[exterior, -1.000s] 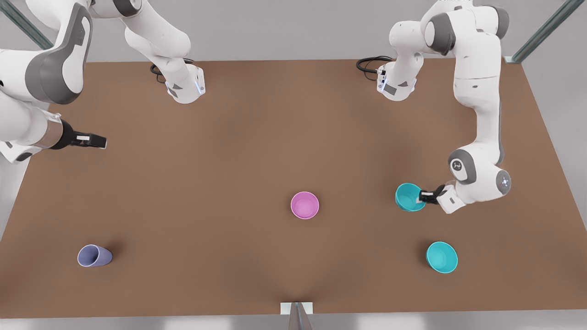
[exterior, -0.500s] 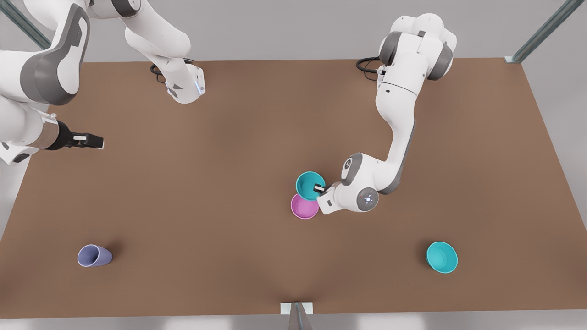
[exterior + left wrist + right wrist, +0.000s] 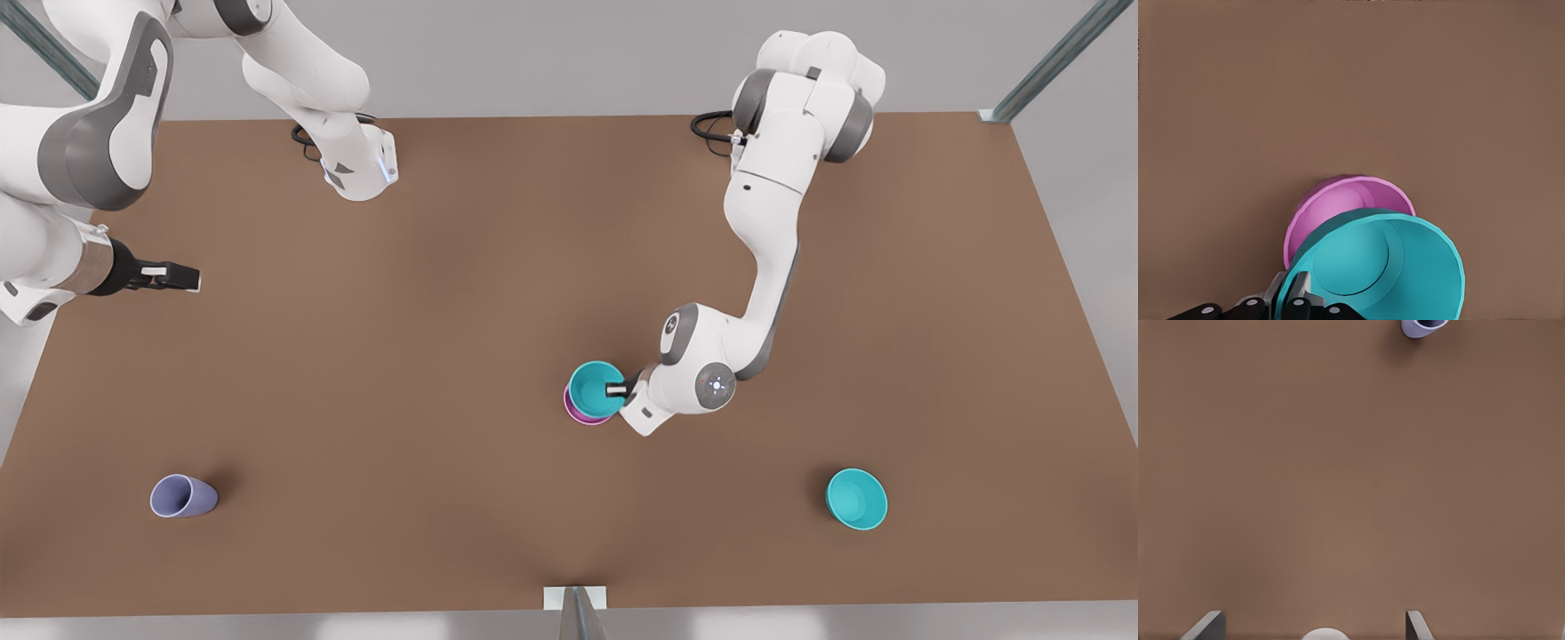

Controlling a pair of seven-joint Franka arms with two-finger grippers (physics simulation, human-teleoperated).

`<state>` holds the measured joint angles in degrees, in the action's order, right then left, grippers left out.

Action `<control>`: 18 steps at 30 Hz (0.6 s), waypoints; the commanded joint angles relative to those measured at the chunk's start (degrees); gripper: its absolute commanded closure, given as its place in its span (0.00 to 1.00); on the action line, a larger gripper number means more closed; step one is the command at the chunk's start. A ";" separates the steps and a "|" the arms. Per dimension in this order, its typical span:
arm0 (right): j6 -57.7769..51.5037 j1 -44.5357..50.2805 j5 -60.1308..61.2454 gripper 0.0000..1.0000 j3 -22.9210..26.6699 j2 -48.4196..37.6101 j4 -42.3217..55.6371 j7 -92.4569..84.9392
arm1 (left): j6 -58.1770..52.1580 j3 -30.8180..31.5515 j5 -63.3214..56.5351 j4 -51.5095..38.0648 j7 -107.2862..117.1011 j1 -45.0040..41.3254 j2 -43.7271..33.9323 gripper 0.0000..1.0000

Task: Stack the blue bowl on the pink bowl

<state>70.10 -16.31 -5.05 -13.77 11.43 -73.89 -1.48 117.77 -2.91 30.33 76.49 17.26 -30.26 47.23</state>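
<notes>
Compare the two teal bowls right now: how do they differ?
The blue bowl is pinched at its rim by the left gripper and overlaps the pink bowl; the other teal bowl sits free on the table, near the front view's lower right. The held bowl looks slightly narrower than the free one. Both are round, teal and open side up.

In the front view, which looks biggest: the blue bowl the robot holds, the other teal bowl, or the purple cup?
1. Blue bowl, held by the left gripper, and the other teal bowl look alike; the held one may sit nearer the camera.
2. Purple cup, smallest.
</notes>
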 commanded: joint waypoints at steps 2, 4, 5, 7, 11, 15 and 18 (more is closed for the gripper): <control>0.03 0.05 0.13 0.00 -0.03 -0.01 -0.03 -0.89 | 2.20 0.09 0.70 -0.03 11.66 0.03 0.32 0.79; 0.12 0.05 0.13 0.00 -0.12 -0.01 -0.03 -0.89 | 1.94 0.97 0.70 -0.03 11.83 -0.06 0.32 0.79; 0.12 0.05 0.13 0.00 -0.12 -0.01 -0.03 -0.89 | 2.12 1.24 0.70 -0.03 11.83 -0.06 0.32 0.79; 0.12 0.05 0.13 0.00 -0.12 -0.01 -0.03 -0.89 | 2.12 1.41 0.70 -0.03 11.83 -0.06 0.41 0.79; 0.12 0.13 0.13 0.00 -0.12 -0.01 -0.03 -0.80 | 2.20 1.41 0.70 -0.03 11.83 -0.06 0.41 0.79; 0.38 0.13 0.13 0.00 -0.12 -0.01 -0.03 -0.80 | 1.94 0.89 0.17 -0.03 10.60 0.21 0.06 0.00; 0.47 0.13 0.13 0.00 -0.12 -0.01 0.06 -0.80 | -19.71 -9.55 -8.23 -0.46 1.38 1.44 -9.94 0.00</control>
<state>70.40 -16.17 -4.95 -13.85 11.49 -73.86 -2.02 113.11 -9.86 28.61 74.42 21.39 -29.00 39.05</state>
